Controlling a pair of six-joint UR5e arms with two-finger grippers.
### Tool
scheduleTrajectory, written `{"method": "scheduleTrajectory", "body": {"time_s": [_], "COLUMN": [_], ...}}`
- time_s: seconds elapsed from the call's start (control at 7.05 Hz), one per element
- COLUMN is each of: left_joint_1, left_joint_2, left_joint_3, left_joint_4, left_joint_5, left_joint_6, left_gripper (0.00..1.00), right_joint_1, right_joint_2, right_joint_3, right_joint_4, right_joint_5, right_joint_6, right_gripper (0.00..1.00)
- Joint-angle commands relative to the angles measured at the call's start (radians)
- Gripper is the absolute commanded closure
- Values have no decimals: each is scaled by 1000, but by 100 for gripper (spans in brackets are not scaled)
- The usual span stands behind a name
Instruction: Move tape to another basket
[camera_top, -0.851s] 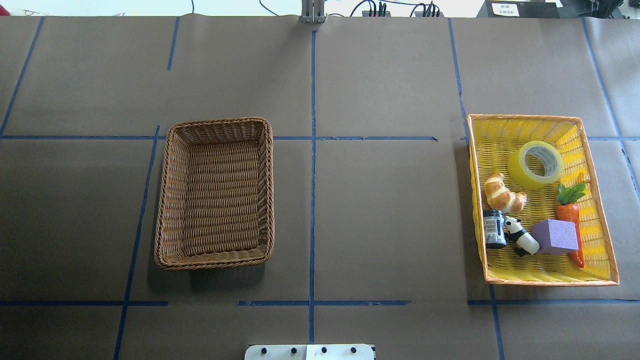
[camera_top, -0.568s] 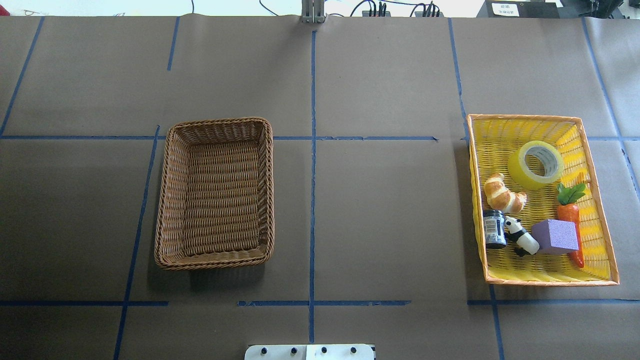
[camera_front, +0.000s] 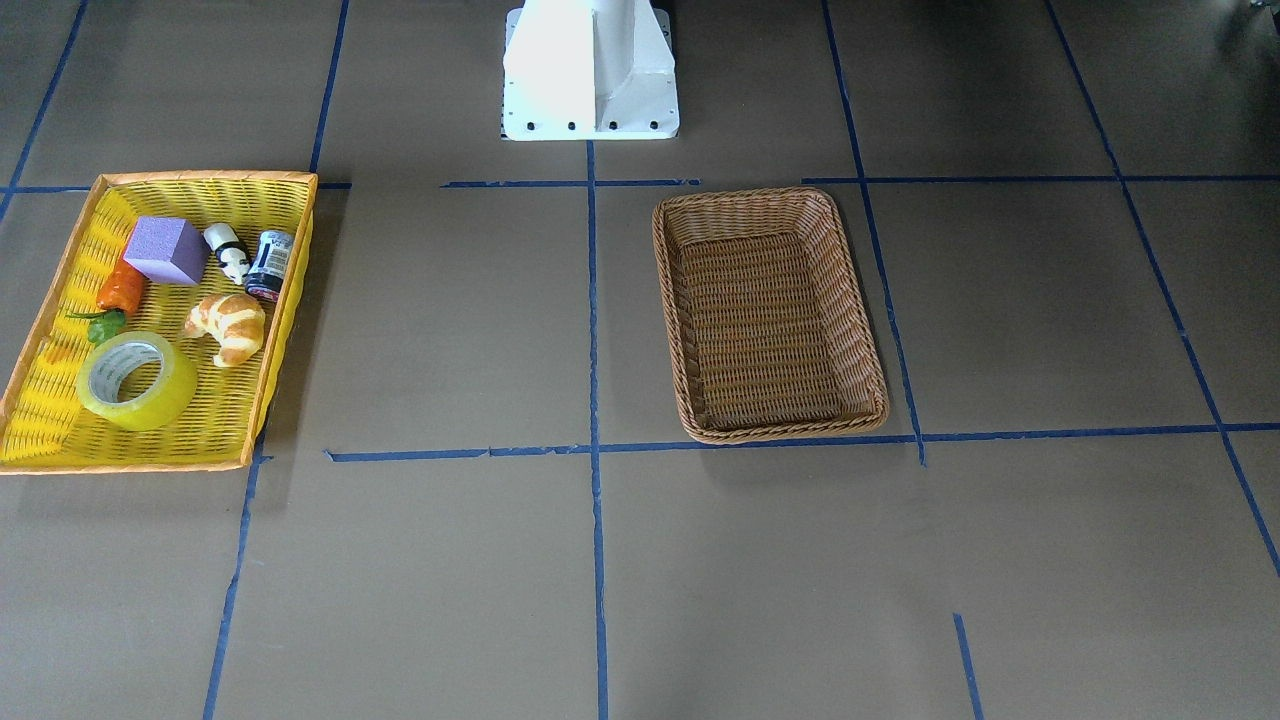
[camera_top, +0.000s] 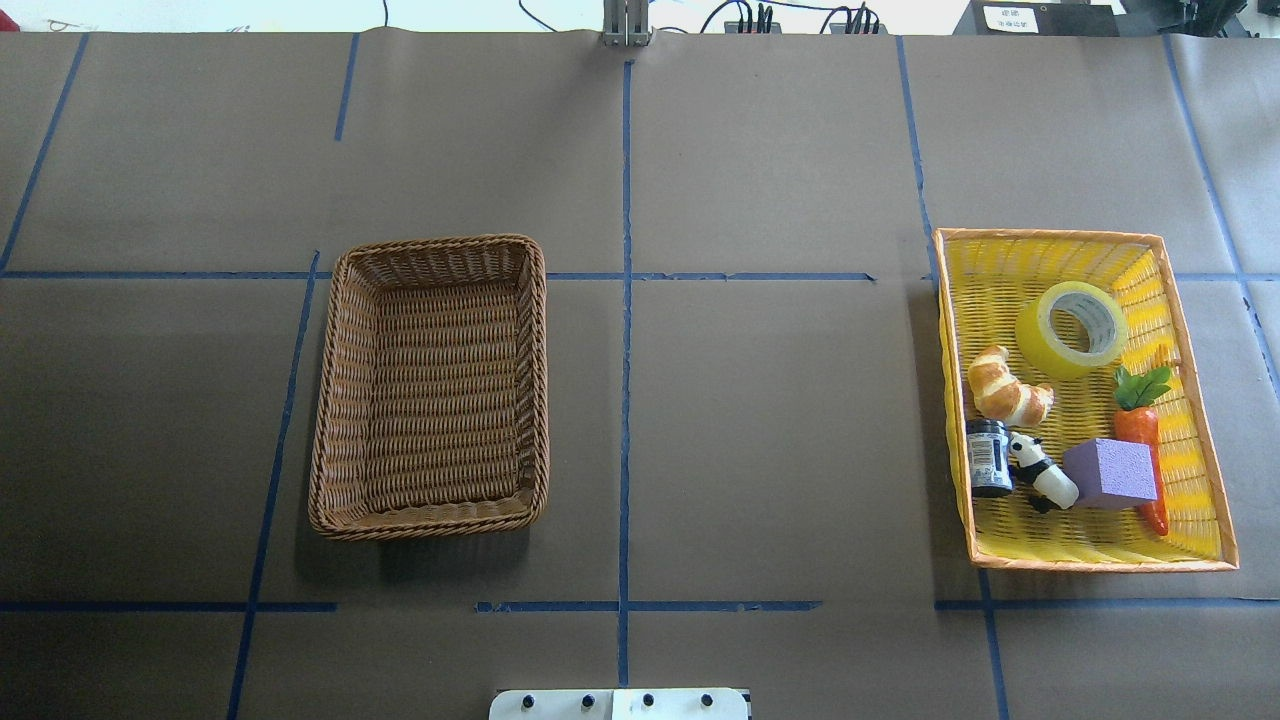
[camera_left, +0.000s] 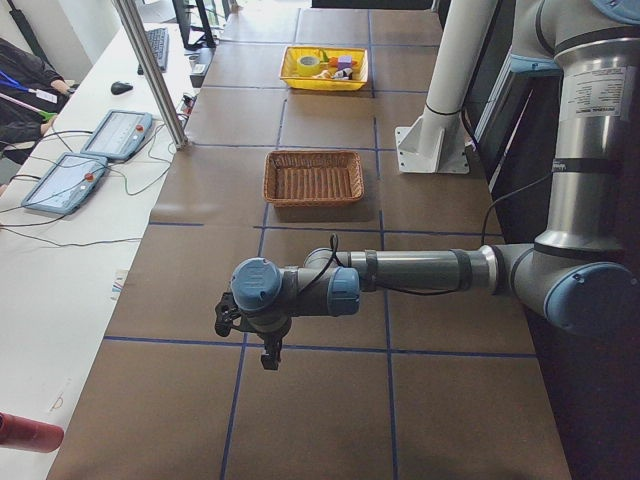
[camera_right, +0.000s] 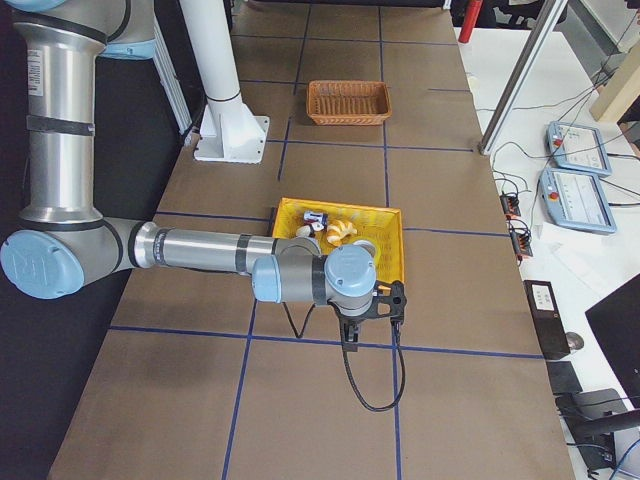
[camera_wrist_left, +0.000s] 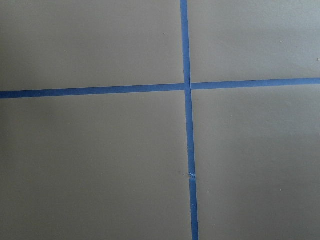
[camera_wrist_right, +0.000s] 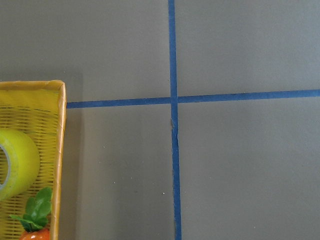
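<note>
Tape (camera_top: 1071, 328) is lying flat in the yellow basket (camera_top: 1090, 563), hole pointing straight up. It's at the basket's end toward the far edge of the tabletop (camera_top: 780, 430), over by the right edge. Same basket also has a croissant (camera_top: 1008, 388) just beside it, plus a carrot (camera_top: 1140, 430), purple block (camera_top: 1110, 472), panda (camera_top: 1040, 470) and small jar (camera_top: 989, 457). Brown basket (camera_top: 430, 524) sits left of the middle, well apart. Left fingers (camera_left: 268, 357) and right fingers (camera_right: 347, 338) hang near the left and right edges; can't tell if they're apart or together.

A robotics lab: blue-taped table (camera_top: 780, 450), teach pendants (camera_left: 115, 135) alongside.
</note>
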Motion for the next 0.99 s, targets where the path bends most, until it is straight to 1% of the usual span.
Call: {"method": "scheduleTrajectory", "body": {"time_s": [0.0, 0.85], "left_joint_1": [0, 2], "left_joint_2": [-2, -2], "left_joint_3": [1, 1], "left_joint_4": [-1, -3], "left_joint_5": [0, 0], "left_joint_6": [0, 0], "left_gripper": [0, 0], "right_joint_1": [0, 0], "right_joint_2": [4, 7], "right_joint_3": [1, 12], "right_joint_4": [0, 2], "right_joint_5": [1, 0], "right_joint_6": [1, 7], "right_gripper": [0, 0]}}
